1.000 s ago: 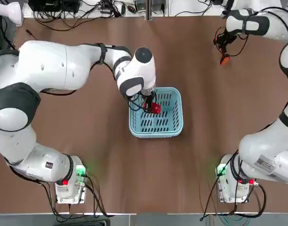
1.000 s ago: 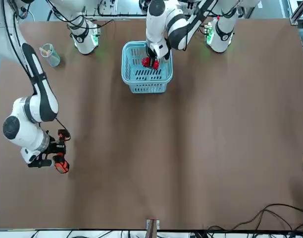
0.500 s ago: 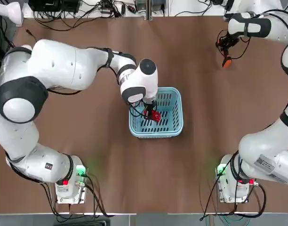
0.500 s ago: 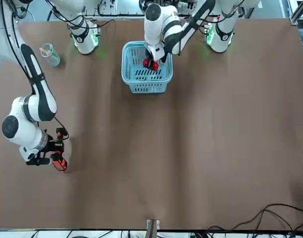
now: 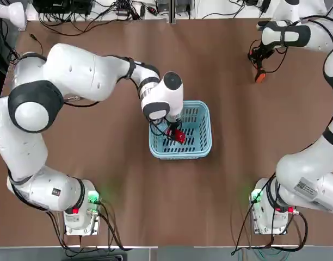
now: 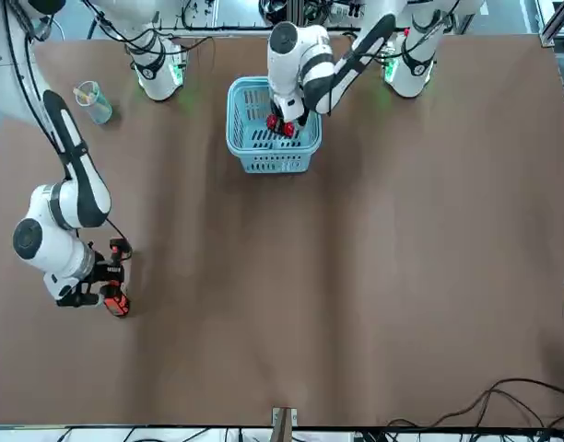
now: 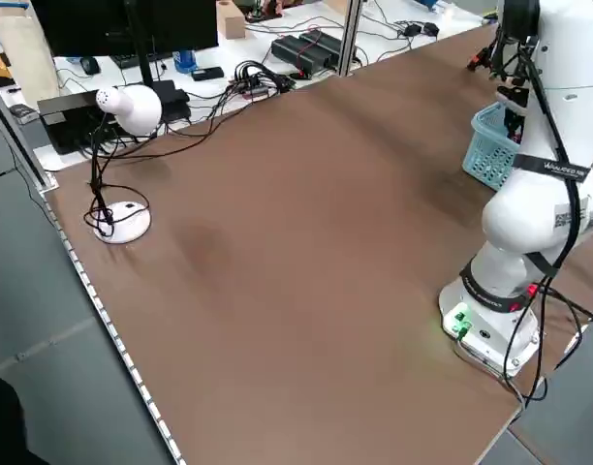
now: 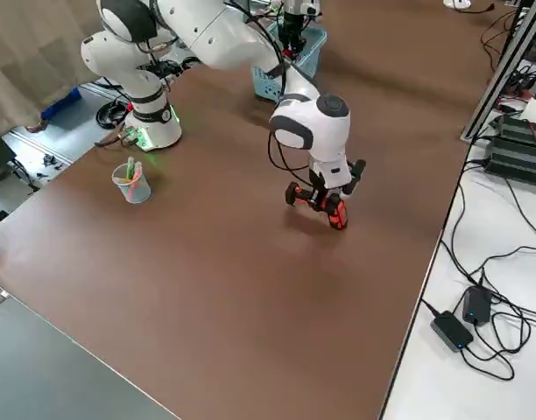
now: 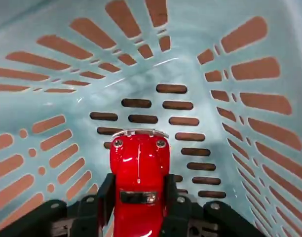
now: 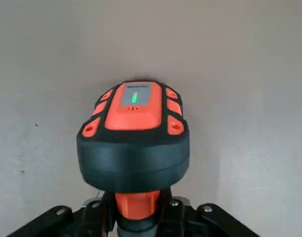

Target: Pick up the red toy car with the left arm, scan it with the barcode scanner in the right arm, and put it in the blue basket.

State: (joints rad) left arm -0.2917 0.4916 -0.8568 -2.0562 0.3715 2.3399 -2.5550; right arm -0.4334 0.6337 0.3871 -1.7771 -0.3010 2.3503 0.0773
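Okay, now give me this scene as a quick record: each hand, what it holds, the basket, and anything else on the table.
left hand: over the basket, shut on the car
car: red, gripped at its sides, nose pointing away from the hand
basket: light blue, slotted, on the table near the left arm's reach
right hand: out over the table's far right, shut on the scanner
scanner: black and orange, lit green mark on its small screen
cup: clear, with sticks inside, on the table
release: car not yet let go

Brown table, with a blue basket and a cup of sticks on it
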